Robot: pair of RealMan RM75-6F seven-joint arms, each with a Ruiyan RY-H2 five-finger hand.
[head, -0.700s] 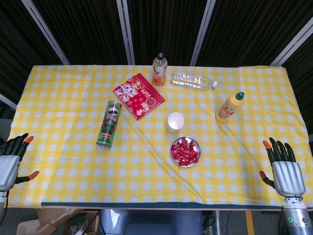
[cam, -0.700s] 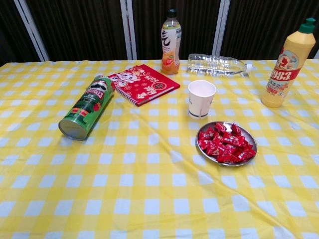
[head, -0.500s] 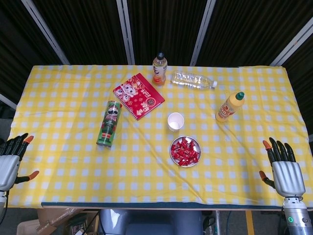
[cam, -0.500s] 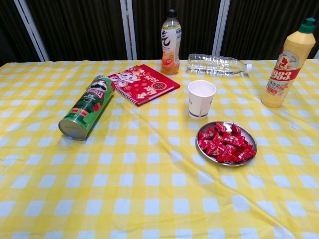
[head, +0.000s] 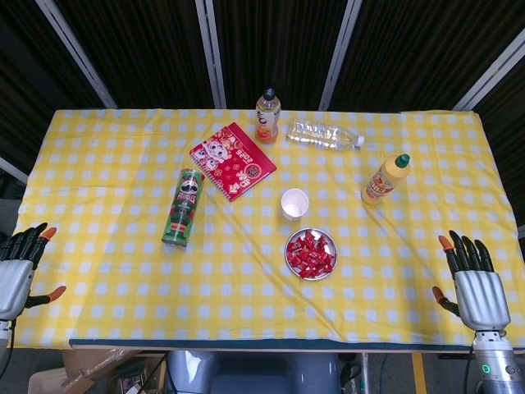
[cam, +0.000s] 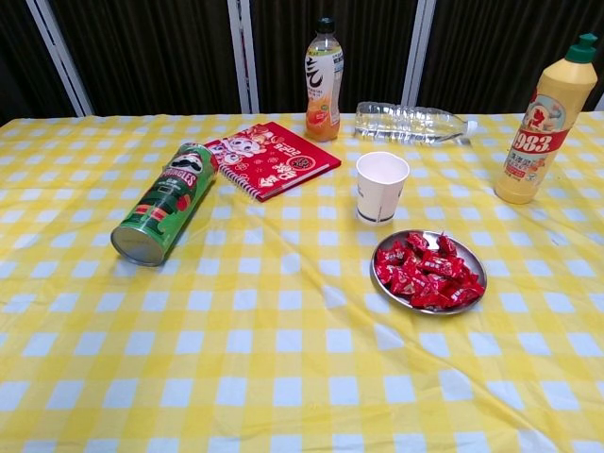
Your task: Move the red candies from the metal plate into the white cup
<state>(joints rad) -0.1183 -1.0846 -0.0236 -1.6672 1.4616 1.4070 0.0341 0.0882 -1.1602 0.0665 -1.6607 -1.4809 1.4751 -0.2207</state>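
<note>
Neither hand shows in the chest view. In the head view the left hand [head: 15, 271] is cut by the picture's left edge, so only part of it shows. The right hand [head: 474, 283] shows whole, but its arm runs off the bottom edge. In the chest view the table [cam: 283, 377] is cut by the left, right and bottom edges, hiding the parts nearest both hands.

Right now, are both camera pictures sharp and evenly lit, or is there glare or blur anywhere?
Head view: sharp and evenly lit, soft shadows only; both the left hand and the right hand show clearly at the bottom corners. Chest view: also sharp, with small bright highlights on the candies and the metal plate; the dark background shows little detail.
</note>
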